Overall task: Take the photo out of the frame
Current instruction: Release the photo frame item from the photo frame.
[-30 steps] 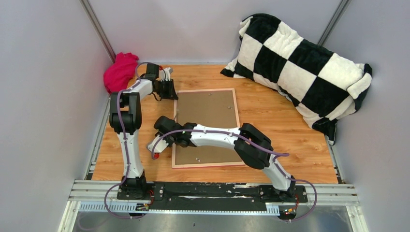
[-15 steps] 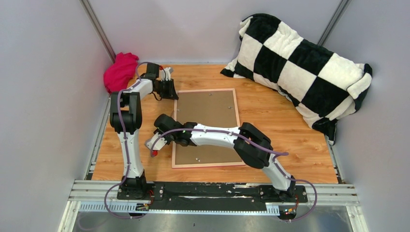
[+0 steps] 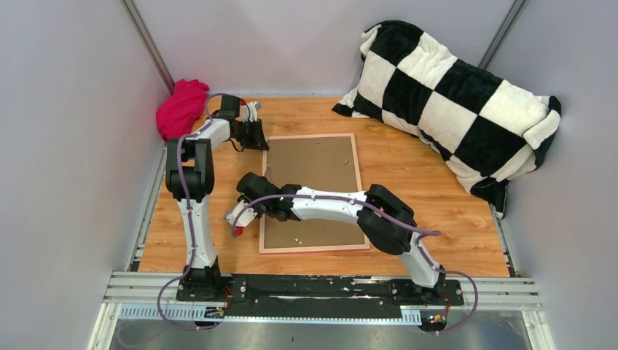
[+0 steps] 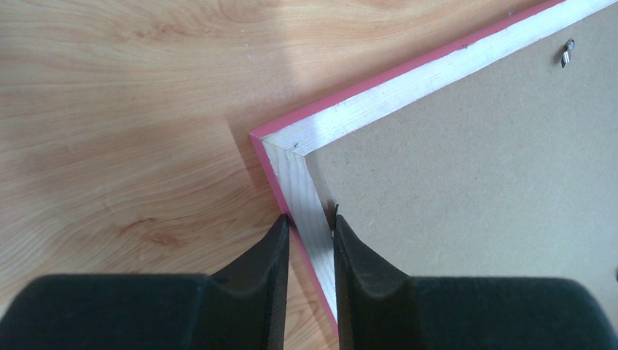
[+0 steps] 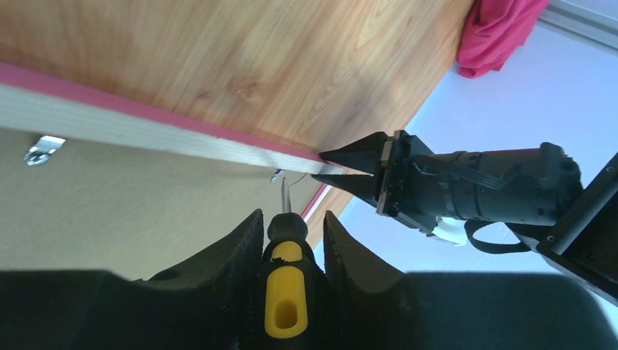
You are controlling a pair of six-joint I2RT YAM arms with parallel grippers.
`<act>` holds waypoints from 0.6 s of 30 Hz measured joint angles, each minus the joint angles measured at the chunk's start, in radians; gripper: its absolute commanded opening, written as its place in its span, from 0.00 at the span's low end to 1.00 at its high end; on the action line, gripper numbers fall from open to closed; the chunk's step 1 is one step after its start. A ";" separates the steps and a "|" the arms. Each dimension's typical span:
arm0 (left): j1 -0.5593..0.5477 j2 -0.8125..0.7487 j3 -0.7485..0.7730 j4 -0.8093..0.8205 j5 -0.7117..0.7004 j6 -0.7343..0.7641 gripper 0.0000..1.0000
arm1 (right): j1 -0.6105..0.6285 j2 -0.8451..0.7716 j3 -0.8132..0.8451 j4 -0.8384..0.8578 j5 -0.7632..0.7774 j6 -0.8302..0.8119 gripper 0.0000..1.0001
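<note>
From above, there were two arms, one frame (image 3: pixel 310 192), one pink cloth (image 3: pixel 181 109) and one chequered pillow (image 3: pixel 452 98) on the wooden table (image 3: pixel 444 226). The frame lay back-up, its brown board facing the camera, and the photo did not show. The left claw (image 3: pixel 253 136) sat at the frame's far left corner, with the cloth just beyond it and the pillow well off to its right. The right claw (image 3: pixel 241 218) hung over the frame's left rail, nearer the bases.

In the left wrist view, that claw's two fingers (image 4: pixel 271 251) were pinching the pale rail of the frame just below the corner, one finger on each side. One metal tab (image 4: pixel 567 52) lay far to the claw's right on the backing board (image 4: pixel 474 189).

In the right wrist view, the right claw was clamped on one screwdriver (image 5: pixel 286 292) with a yellow and black handle, its tip near the rail ahead. One bent tab (image 5: pixel 42 149) lay to its left.

Since a second before, the right claw and its elbow had edged slightly right. The left claw and frame had not moved.
</note>
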 measured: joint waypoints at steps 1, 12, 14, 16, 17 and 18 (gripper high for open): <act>0.000 0.001 0.002 -0.002 0.000 0.000 0.00 | 0.000 -0.010 -0.011 -0.007 -0.001 0.000 0.00; 0.002 0.005 0.008 -0.009 0.005 0.000 0.00 | -0.011 -0.029 -0.053 -0.028 -0.022 0.000 0.00; 0.002 0.005 0.009 -0.010 0.006 0.000 0.00 | -0.012 -0.028 -0.053 -0.019 -0.023 0.000 0.00; 0.002 0.005 0.009 -0.010 0.006 0.000 0.00 | -0.013 -0.022 -0.048 -0.013 -0.022 0.000 0.00; 0.002 0.005 0.009 -0.010 0.006 0.000 0.00 | -0.013 -0.018 -0.047 -0.008 -0.022 0.000 0.00; 0.002 0.005 0.010 -0.010 0.006 0.000 0.00 | -0.013 -0.016 -0.045 -0.006 -0.022 0.000 0.00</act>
